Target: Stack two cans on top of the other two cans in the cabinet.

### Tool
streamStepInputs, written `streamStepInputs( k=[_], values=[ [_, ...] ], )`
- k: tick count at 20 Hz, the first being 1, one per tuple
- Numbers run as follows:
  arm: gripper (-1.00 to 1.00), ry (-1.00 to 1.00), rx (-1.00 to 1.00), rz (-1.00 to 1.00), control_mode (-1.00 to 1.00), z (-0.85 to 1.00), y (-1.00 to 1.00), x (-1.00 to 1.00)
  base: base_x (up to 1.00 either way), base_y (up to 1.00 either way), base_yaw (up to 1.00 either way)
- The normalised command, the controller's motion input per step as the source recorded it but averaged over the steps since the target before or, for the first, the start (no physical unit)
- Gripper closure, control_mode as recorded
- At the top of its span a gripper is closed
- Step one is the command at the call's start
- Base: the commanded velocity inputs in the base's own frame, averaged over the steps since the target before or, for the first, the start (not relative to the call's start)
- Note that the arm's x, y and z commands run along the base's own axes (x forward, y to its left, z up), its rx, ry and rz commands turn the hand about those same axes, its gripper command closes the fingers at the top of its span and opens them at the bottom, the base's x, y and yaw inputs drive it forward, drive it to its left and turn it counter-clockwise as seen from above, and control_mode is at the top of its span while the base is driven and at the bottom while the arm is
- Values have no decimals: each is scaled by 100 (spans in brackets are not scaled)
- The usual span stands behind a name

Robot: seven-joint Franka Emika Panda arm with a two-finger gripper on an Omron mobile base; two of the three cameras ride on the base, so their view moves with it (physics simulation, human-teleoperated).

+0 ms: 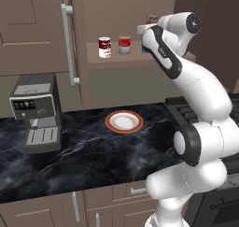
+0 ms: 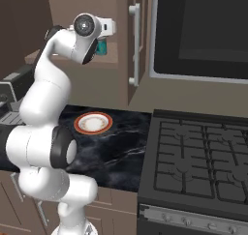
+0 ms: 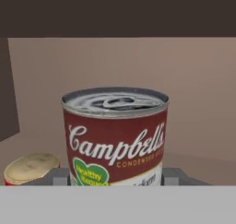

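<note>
- Hand view looks straight at a red-labelled can (image 3: 115, 138) with a green heart mark and a silver lid; it sits between the two finger tips (image 3: 60, 177), and the gripper (image 3: 115, 180) is closed on its lower body.
- Beside it, lower left in that view, lies the gold lid of another can (image 3: 31, 168) with a red rim, lower than the held one, with the back wall of the cabinet (image 3: 193, 94) behind.
- Left base view puts the hand at the shelf recess, right of the red-and-white can (image 1: 104, 47) and the red-over-pale can (image 1: 124, 45), which stand side by side, apart and unstacked.
- A teal can (image 2: 101, 47) peeps out just beside the hand in the right base view; whether the held can is over it I cannot tell.
- Risk: the grip is low on the can, so it could tip if the hand jerks.
- Risk: released off-centre over a lower lid, it would slide off the rim and roll along the shelf, perhaps down to the counter (image 1: 84, 151) by the plate (image 1: 124, 122).
- Risk: a sideways swing of the hand could knock the neighbouring cans.
</note>
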Motion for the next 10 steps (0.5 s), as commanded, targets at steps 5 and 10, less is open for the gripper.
streamStepInputs(
  k=[5, 10],
  values=[
    [100, 0, 0, 0, -100, -4, 9, 30, 0, 0, 0],
    [100, 0, 0, 1, -100, -10, 0, 18, 0, 0, 0]
  ],
)
